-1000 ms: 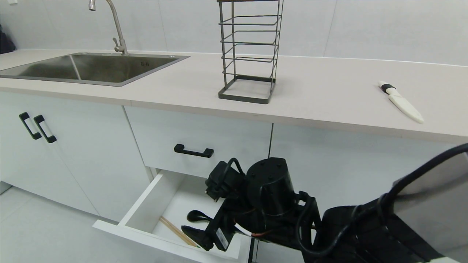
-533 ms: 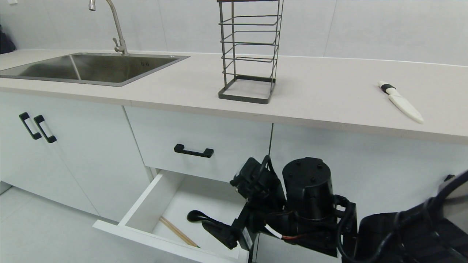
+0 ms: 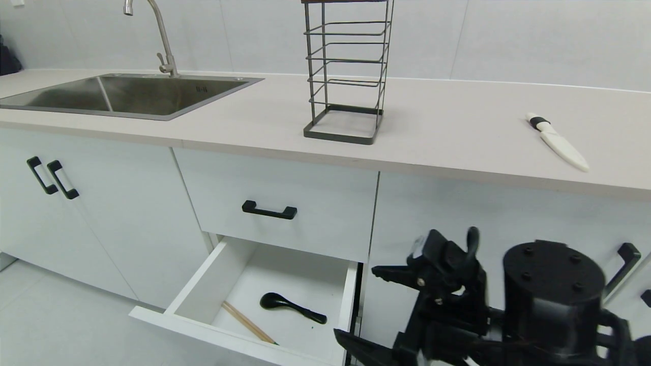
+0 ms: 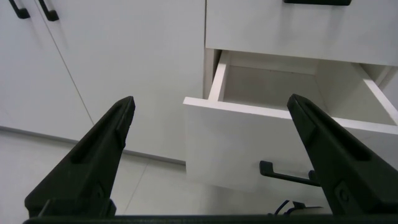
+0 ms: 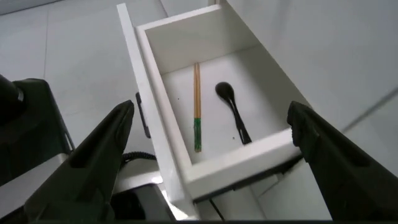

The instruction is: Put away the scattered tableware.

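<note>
Hazard: the white knife with a black-banded handle (image 3: 557,141) lies far right on the beige countertop (image 3: 457,117), well apart from the open white drawer (image 3: 203,325), and the left gripper (image 4: 210,102) and right gripper (image 5: 210,112), both spread wide and empty, hang low near it, so a rising reach may strike the counter edge.

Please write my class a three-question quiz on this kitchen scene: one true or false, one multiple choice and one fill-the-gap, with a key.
1. True or false: the black spoon lies inside the open drawer, next to the chopsticks.
2. Which piece of tableware lies on the countertop? A. a fork; B. a white knife; C. a plate.
3. Fill the gap: the right gripper, to the right of the drawer, is ____ (open or shut).

Key: 1 true; 2 B; 3 open.
</note>
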Available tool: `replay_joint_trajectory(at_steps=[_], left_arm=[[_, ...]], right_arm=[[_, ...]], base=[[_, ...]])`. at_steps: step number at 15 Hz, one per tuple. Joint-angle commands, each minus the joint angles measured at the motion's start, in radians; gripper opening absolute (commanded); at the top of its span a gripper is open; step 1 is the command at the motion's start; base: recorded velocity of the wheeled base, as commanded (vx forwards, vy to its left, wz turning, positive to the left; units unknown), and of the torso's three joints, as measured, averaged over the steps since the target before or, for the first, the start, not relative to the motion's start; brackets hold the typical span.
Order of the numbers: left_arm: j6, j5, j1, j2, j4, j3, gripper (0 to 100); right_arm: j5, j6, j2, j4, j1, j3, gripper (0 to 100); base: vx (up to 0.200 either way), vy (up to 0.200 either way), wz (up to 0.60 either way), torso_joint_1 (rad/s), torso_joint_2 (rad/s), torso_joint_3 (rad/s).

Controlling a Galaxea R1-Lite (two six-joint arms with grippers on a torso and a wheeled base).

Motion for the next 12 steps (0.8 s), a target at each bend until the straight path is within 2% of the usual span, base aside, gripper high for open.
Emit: replay_joint_trajectory(at_steps=[1, 4, 10, 12], left_arm=[[0.000, 0.000, 0.000, 0.001, 0.000, 0.000, 100], [0.000, 0.000, 0.000, 0.001, 0.000, 0.000, 100], [0.000, 0.000, 0.000, 0.001, 0.000, 0.000, 100], [0.000, 0.000, 0.000, 0.001, 0.000, 0.000, 100]], right_arm=[[0.003, 0.003, -0.177, 0.026, -0.066, 0.121, 100], [0.012, 0.001, -0.338, 0.098, -0.185, 0.215, 100], [0.052, -0.008, -0.671, 0.164, -0.320, 0.318, 100], [0.063, -0.053, -0.869, 0.240, -0.458, 0.364, 100]], base=[[0.000, 0.000, 0.00, 0.000, 0.00, 0.000], [0.000, 0.000, 0.00, 0.000, 0.00, 0.000], [0.000, 0.000, 0.00, 0.000, 0.00, 0.000], [0.000, 0.000, 0.00, 0.000, 0.00, 0.000]])
